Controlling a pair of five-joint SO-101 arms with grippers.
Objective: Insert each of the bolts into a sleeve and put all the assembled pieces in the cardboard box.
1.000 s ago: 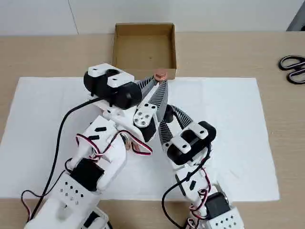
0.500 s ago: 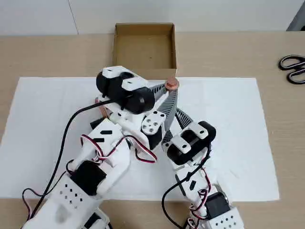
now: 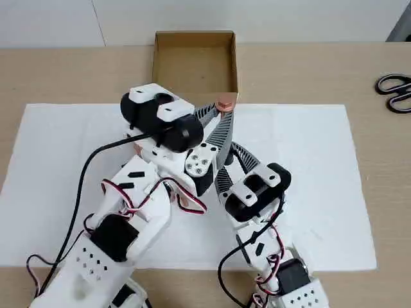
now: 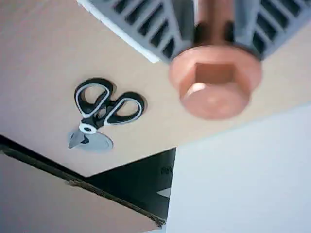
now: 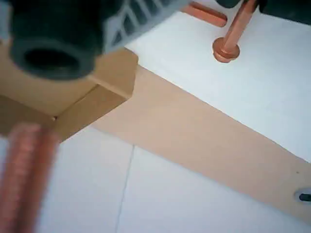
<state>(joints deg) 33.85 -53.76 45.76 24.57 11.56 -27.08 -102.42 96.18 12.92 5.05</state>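
My left gripper (image 3: 223, 110) is shut on a copper bolt (image 3: 225, 102), whose head sticks out past the fingertips just in front of the front right corner of the cardboard box (image 3: 194, 35). The left wrist view shows that bolt (image 4: 214, 82) head-on, clamped between the grey fingers (image 4: 146, 29). My right gripper (image 3: 228, 157) sits to the right and nearer me, partly hidden under the left arm. In its wrist view it appears shut on a black sleeve (image 5: 46, 48), with a blurred threaded copper shaft (image 5: 24, 179) close by.
A loose bolt (image 5: 228, 46) and another copper piece (image 5: 204, 14) lie on the white paper (image 3: 308, 160). A corner of the box (image 5: 104, 82) shows close by. Scissors (image 3: 395, 92) lie at the far right of the table.
The left arm swung the bolt right and toward me, then back up toward the box's front right corner. The right arm has stayed still.
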